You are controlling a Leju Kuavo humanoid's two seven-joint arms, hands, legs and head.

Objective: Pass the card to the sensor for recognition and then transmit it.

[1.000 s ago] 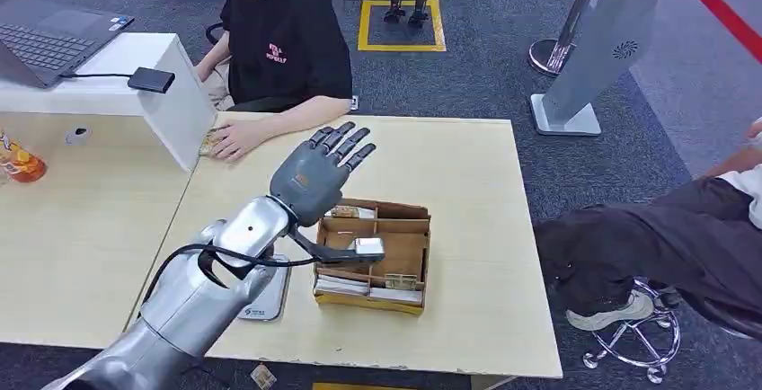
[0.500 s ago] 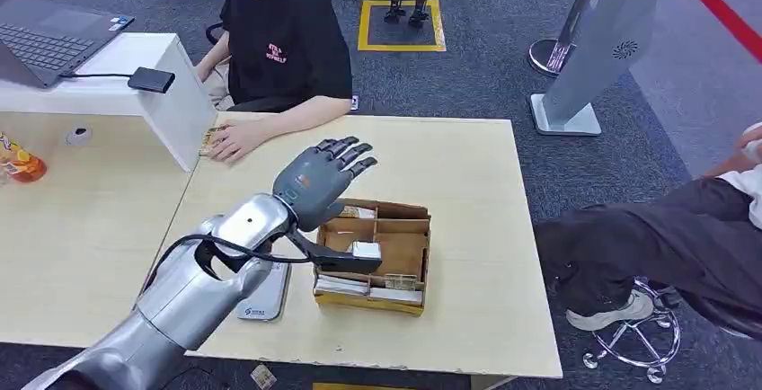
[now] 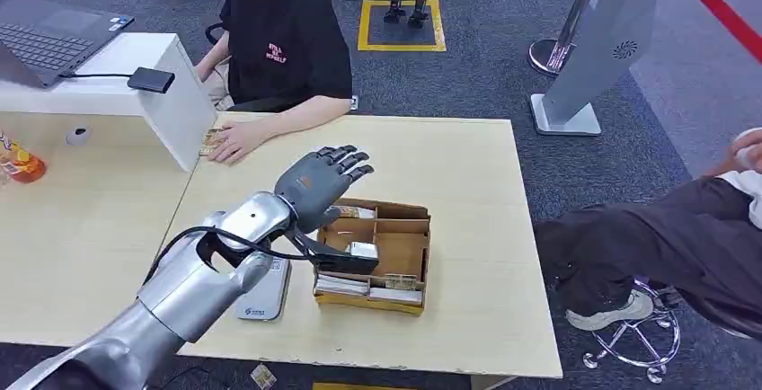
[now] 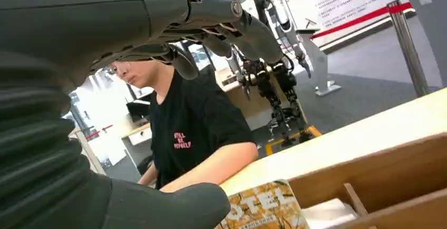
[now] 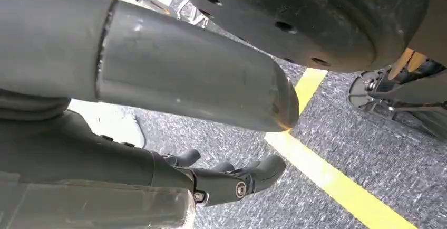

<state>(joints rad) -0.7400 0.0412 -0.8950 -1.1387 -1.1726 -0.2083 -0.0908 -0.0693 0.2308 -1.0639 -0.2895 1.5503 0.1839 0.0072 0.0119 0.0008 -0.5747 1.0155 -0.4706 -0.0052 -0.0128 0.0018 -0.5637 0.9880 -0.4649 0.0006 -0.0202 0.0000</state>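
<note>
Cardboard box [image 3: 395, 255] with dividers, brown, sitting right of centre on the pale wooden table [image 3: 467, 192] in the head view, with flat cards [image 3: 364, 249] lying in its compartments. Hovering over the box's upper left corner: left hand [image 3: 319, 185], grey, fingers spread and slightly curled, holding nothing, wrist camera on its black mount stretched low across the box toward its middle. Silver forearm running down to the lower left of the frame, black cable looped at the wrist. Grey card sensor [image 3: 265, 291] flat on the table just left of the box, partly hidden under the arm, small logo at its near end too small to read. Seated at the top of the frame: person in a black T-shirt [image 3: 283, 44] with small pink chest print, hand resting on the table edge. Upper left: laptop [image 3: 45, 39] on a white raised counter, black box [image 3: 151, 79] cabled to it; orange bottle [image 3: 18, 163] at the left edge. Right edge: another person's dark-trousered legs. In the left wrist view, closer look at the shirt print, reading "STILL BE MYSELF", and a patterned card [image 4: 263, 208] in the box lettered "OTEL". Right hand [image 5: 232, 179] in the right wrist view hanging above grey carpet with a yellow stripe, dark fingers curled loosely and apart, nothing in them.
</note>
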